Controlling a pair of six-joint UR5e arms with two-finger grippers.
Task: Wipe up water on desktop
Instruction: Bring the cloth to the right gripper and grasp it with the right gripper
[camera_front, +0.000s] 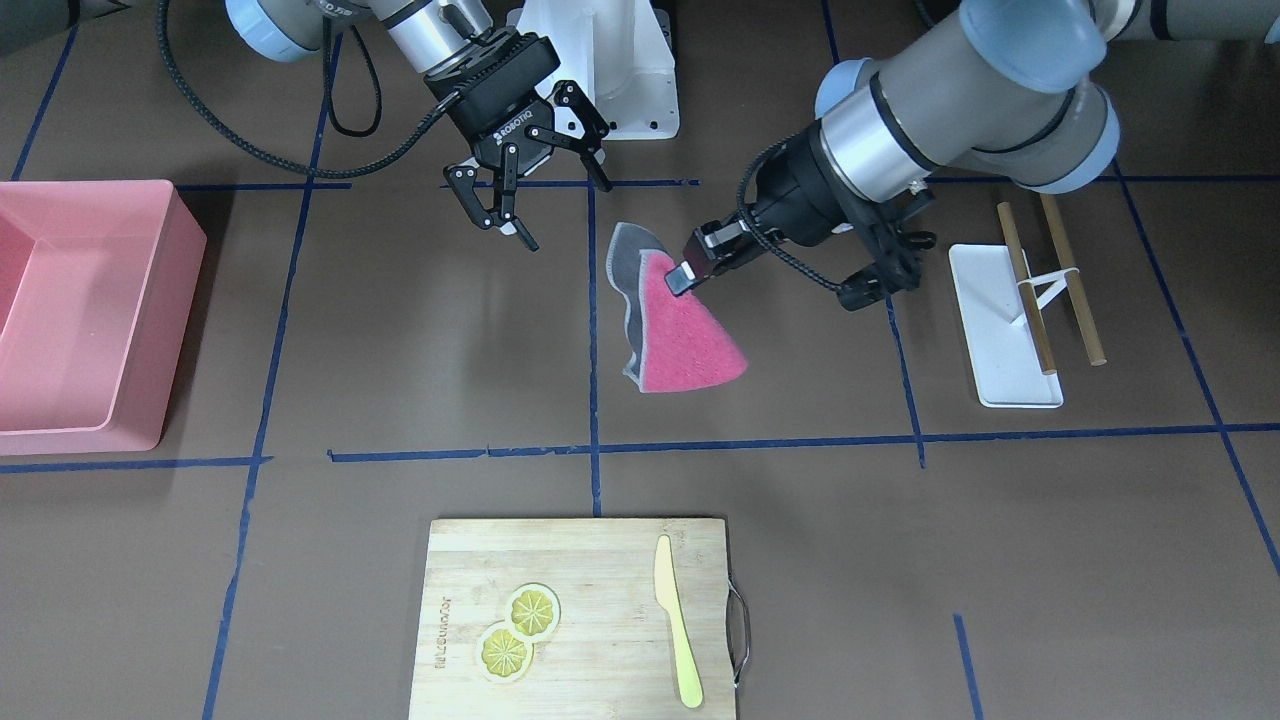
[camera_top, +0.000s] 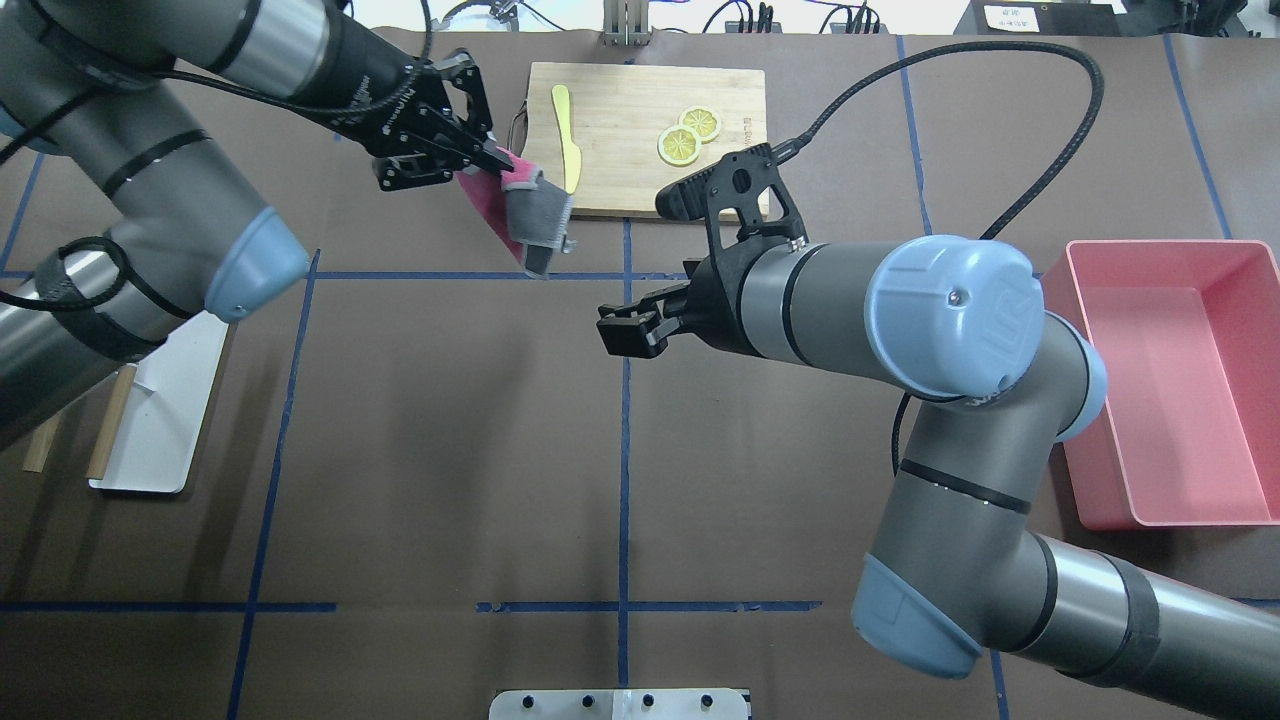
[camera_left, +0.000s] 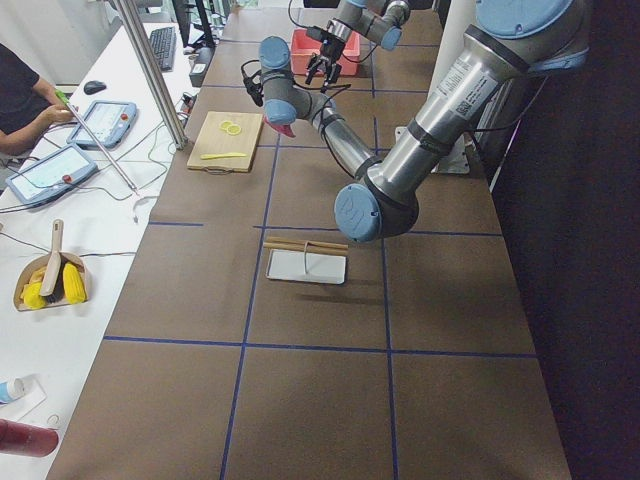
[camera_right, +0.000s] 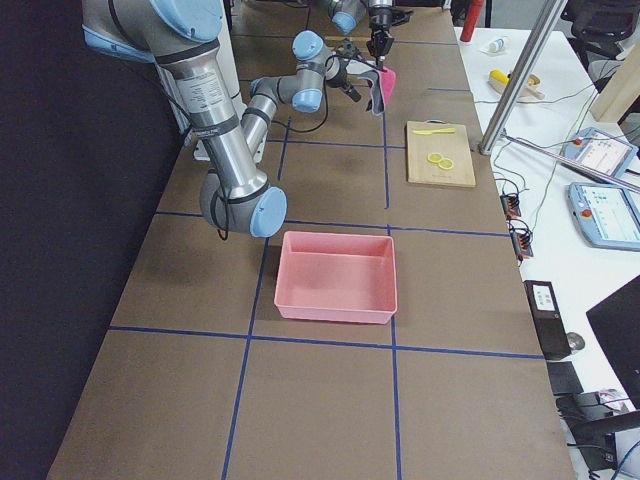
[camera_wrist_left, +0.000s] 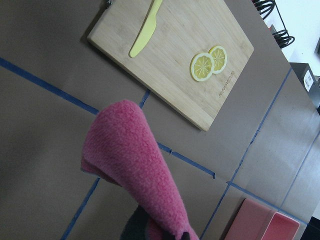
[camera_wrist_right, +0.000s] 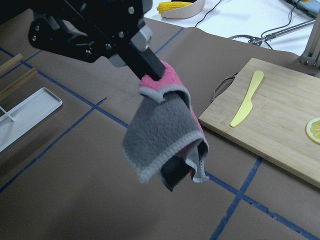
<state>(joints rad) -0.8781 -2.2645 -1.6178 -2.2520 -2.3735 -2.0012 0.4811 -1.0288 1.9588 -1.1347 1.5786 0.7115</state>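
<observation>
Above desktop (camera_front: 400, 350), cloth (camera_wrist_left: 135, 160), left-wrist view pink, right-wrist grey

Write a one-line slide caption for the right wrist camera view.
Left gripper holds a pink-and-grey cloth hanging above the brown desktop, beside a cutting board with a yellow knife.

pink bin (camera_front: 60, 330) | cutting board (camera_front: 600, 560) with yellow knife (camera_front: 675, 630), two lemon slices (camera_front: 531, 610) | white tray (camera_front: 990, 340)

White side bench (camera_left: 80, 330), slanted metal pole (camera_left: 152, 70), black keyboard (camera_left: 160, 45), even light
</observation>
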